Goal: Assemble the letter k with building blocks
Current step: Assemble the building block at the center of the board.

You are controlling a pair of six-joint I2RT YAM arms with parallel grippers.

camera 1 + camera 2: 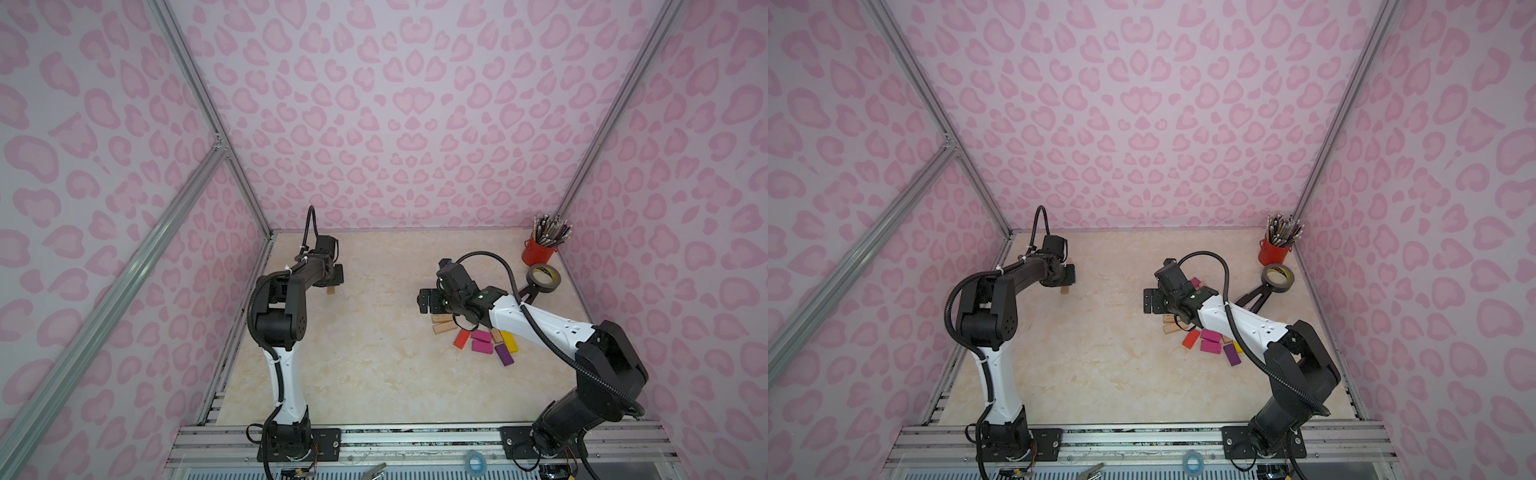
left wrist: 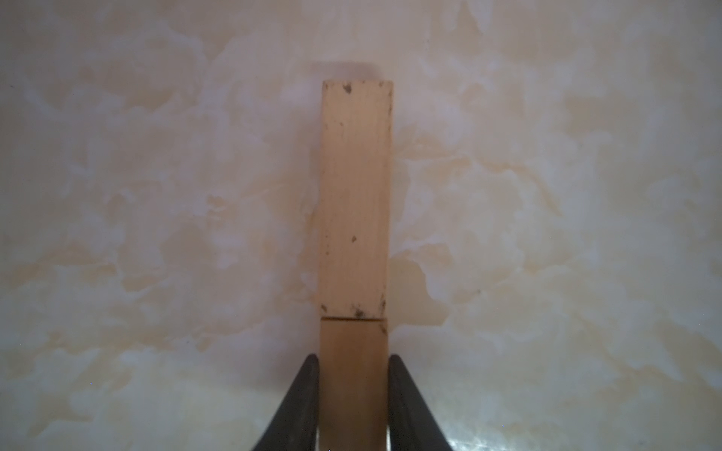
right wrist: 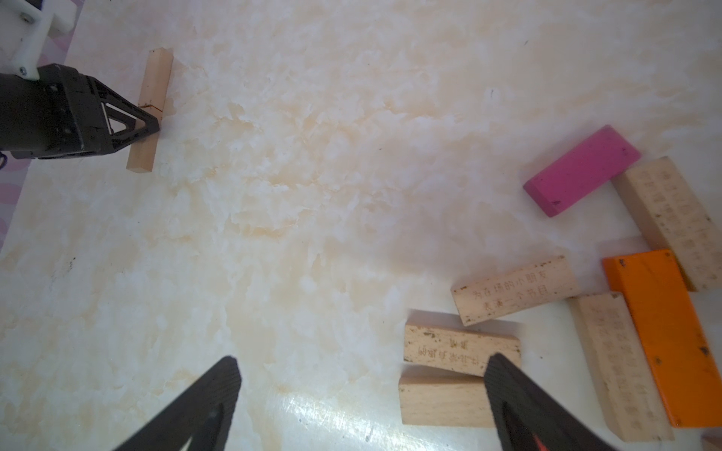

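Right gripper spread wide, one finger over plain blocks beside orange block; left gripper clamped on wooden bar, well apart from orange block.

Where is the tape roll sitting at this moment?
In both top views the tape roll lies at the far right corner of the table, just in front of the red cup of pencils and beyond the pile of blocks.

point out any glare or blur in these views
Left wrist view: the held wooden block and the left gripper's fingers are soft, with glare on the table. Right wrist view: a white glare patch on the table; printed blocks look sharp.
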